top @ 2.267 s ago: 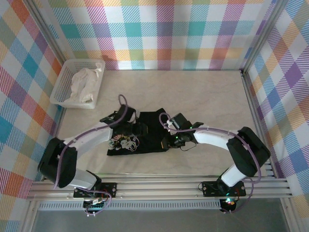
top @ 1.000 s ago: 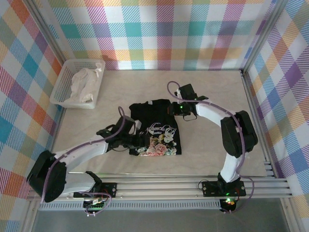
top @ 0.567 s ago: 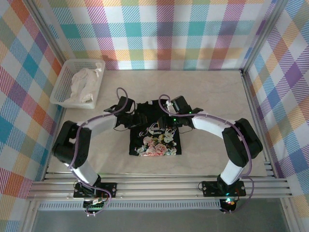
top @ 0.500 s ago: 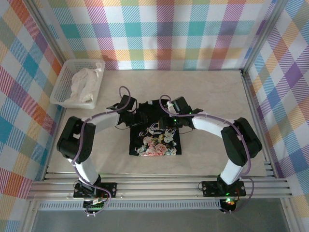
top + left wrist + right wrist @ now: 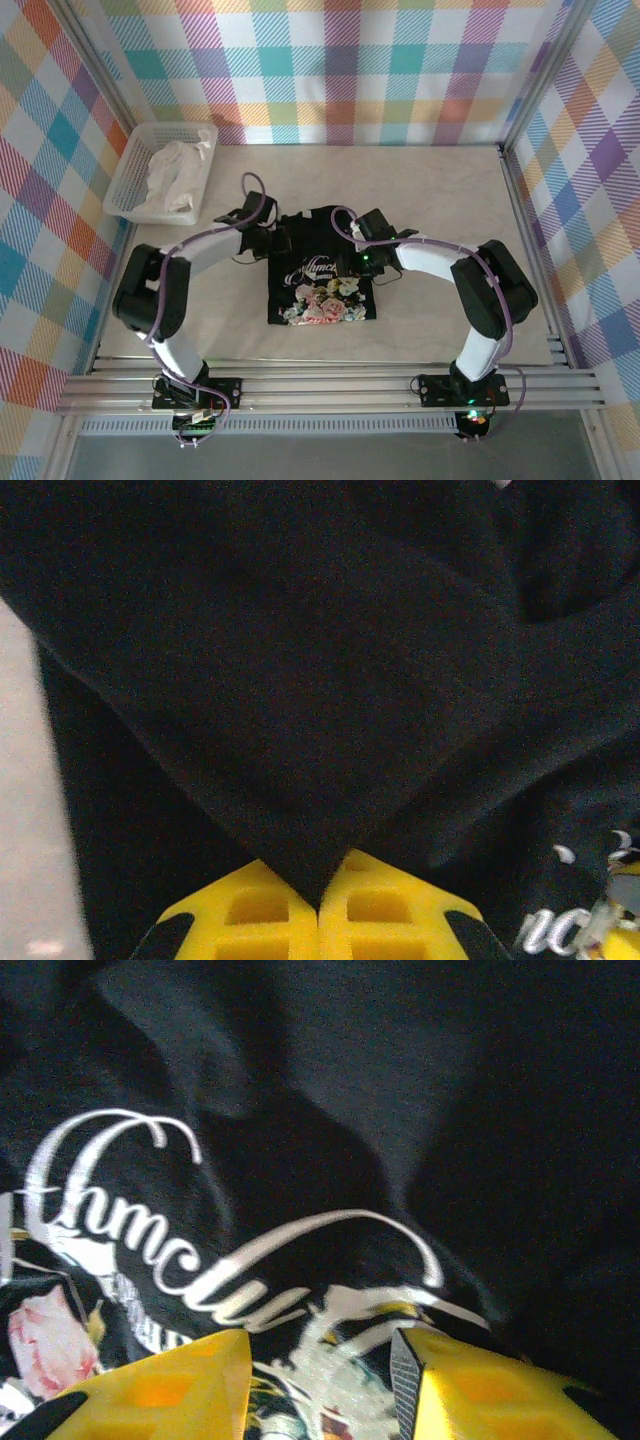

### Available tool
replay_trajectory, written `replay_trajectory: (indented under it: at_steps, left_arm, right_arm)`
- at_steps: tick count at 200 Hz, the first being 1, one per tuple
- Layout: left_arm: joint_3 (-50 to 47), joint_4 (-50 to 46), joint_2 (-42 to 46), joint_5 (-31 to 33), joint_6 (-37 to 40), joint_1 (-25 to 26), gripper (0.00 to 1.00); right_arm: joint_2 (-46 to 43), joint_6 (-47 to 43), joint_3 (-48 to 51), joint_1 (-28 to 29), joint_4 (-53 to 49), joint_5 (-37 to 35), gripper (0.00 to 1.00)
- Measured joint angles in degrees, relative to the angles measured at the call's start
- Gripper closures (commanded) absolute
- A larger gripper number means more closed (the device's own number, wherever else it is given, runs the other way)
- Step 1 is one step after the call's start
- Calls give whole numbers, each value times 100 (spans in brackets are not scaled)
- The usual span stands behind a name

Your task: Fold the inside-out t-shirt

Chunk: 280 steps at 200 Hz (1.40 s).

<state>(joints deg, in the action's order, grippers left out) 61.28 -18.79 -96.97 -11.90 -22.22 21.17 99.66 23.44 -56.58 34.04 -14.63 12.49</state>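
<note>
On your pale table, the black t-shirt lies centre-near. Your left end effector is clamped on its far-left fold, and your right end effector stands apart over the lettering. Far left, a basket holds a white cloth, with plaid walls behind.

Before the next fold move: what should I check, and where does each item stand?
1. Left hand shut on a corner of the black fabric t-shirt with white script lettering: ok.
2. Right hand gripping the t-shirt: cannot tell; its fingers stand apart with the print showing between them.
3. T-shirt's lower part lying flat on the beige table, floral print up: ok.
4. White plastic basket and its white cloth apart from the t-shirt: ok.
5. The two hands apart from each other at the t-shirt's left and right sides: ok.
</note>
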Motion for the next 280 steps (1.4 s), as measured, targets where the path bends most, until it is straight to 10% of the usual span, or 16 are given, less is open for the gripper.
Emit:
replay_trajectory:
  at_steps: [26, 84, 137, 165, 217, 280]
  left_arm:
    - [17, -400, 483, 358, 44, -205, 100]
    - [127, -927, 15, 1049, 76, -251, 66]
    - [-970, -649, 876, 387, -186, -262, 50]
    - [-1493, -356, 1016, -22, -396, -262, 54]
    - [-1506, -63, 807, -210, -474, -264, 100]
    - [-1521, -850, 1919, -7, -433, -424, 97]
  right_arm:
    - [0, -15, 0, 0, -107, -50, 58]
    - [15, -17, 0, 20, -155, -46, 57]
    - [15, -17, 0, 50, -153, -22, 57]
    - [15, -20, -11, 129, -151, 17, 57]
    - [92, -39, -98, 275, -280, -59, 58]
    - [109, -44, -101, 297, -608, -286, 59]
